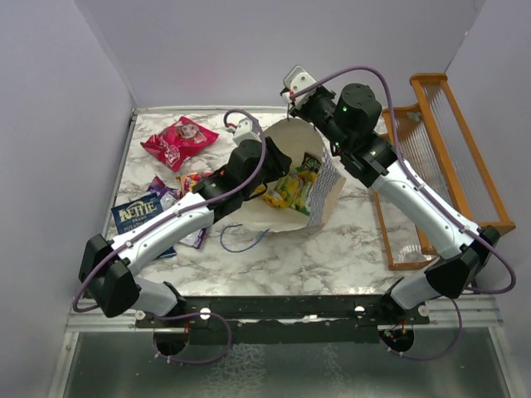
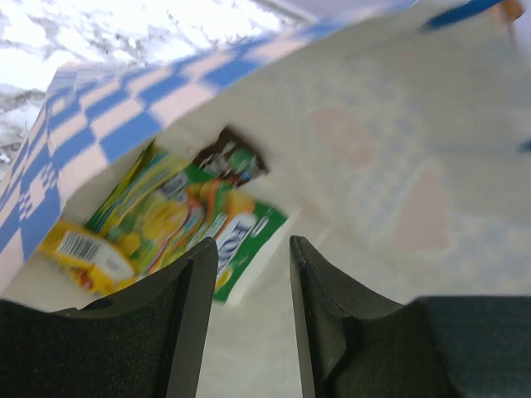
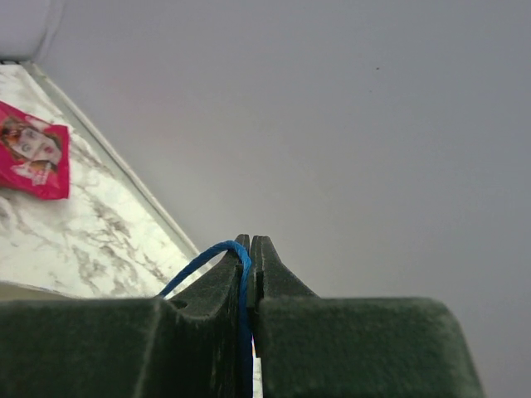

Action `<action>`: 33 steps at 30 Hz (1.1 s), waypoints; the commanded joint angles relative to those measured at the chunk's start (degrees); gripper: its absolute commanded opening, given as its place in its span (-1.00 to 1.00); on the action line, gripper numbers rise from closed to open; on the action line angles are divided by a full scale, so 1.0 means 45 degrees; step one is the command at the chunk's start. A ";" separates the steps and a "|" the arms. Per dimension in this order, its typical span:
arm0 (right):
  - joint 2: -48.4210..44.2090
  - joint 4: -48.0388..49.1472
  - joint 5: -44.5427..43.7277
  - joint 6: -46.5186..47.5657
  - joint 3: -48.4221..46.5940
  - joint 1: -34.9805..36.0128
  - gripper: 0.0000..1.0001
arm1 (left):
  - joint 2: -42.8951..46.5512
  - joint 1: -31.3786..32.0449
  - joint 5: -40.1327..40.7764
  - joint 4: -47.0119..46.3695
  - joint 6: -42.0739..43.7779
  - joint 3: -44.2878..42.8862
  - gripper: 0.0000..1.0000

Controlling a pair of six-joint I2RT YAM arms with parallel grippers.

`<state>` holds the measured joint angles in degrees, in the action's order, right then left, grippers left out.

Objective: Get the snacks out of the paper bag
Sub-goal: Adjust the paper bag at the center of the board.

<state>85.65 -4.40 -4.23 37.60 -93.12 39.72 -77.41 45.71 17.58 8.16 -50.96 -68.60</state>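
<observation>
The paper bag (image 1: 286, 139) lies tipped with its mouth toward the left arm and its checkered side (image 1: 328, 187) on the right. A yellow-green snack packet (image 1: 290, 189) and a small dark packet (image 1: 311, 162) lie inside. My left gripper (image 1: 279, 168) is open and empty inside the bag's mouth. In the left wrist view its fingertips (image 2: 253, 249) frame the cream bag wall (image 2: 398, 166), with the yellow-green packet (image 2: 166, 224) just ahead on the left. My right gripper (image 1: 296, 105) is shut on the bag's blue cord handle (image 3: 199, 264) and holds the bag's top edge up.
A pink-red bag (image 1: 178, 141), a dark blue chips bag (image 1: 139, 214) and small candy packs (image 1: 187, 182) lie on the marble table left of the bag. A loose blue cord (image 1: 241, 240) lies in front. An orange wooden rack (image 1: 440, 166) stands at the right.
</observation>
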 commanded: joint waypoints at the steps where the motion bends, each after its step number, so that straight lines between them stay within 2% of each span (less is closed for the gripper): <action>1: 0.0252 0.0740 -0.0181 0.1597 -0.1319 -0.0178 -0.96 | -0.0762 -0.0021 -0.0603 -0.0220 -0.0384 0.0007 -0.13; 9: -0.0628 0.0246 0.2047 -0.0906 0.1079 -0.0127 -0.96 | -0.0299 -0.0163 -0.1708 -0.1414 -0.0371 0.2273 -0.13; 16: -0.1232 0.1291 0.3302 -0.3202 0.3174 0.0094 -0.96 | 0.0637 -0.0167 -0.1981 -0.1678 0.0056 0.3809 -0.09; 20: -0.1213 0.1411 0.3958 -0.4408 0.3302 0.0117 -0.96 | 0.1366 -0.0159 -0.1966 -0.1641 -0.0050 0.4331 -0.10; 26: -0.1460 0.2032 0.4794 -0.6764 0.3215 0.0137 -0.96 | 0.1935 -0.0163 -0.1735 -0.1152 0.0124 0.4128 -0.10; 33: -0.1261 0.1863 0.4714 -0.9610 0.2398 0.0137 -0.96 | 0.1929 -0.0171 -0.1977 -0.1547 -0.0246 0.4308 -0.10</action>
<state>80.86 1.78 15.20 4.75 -79.07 40.07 -69.43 45.10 9.93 2.61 -51.35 -49.25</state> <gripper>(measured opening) 0.023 0.451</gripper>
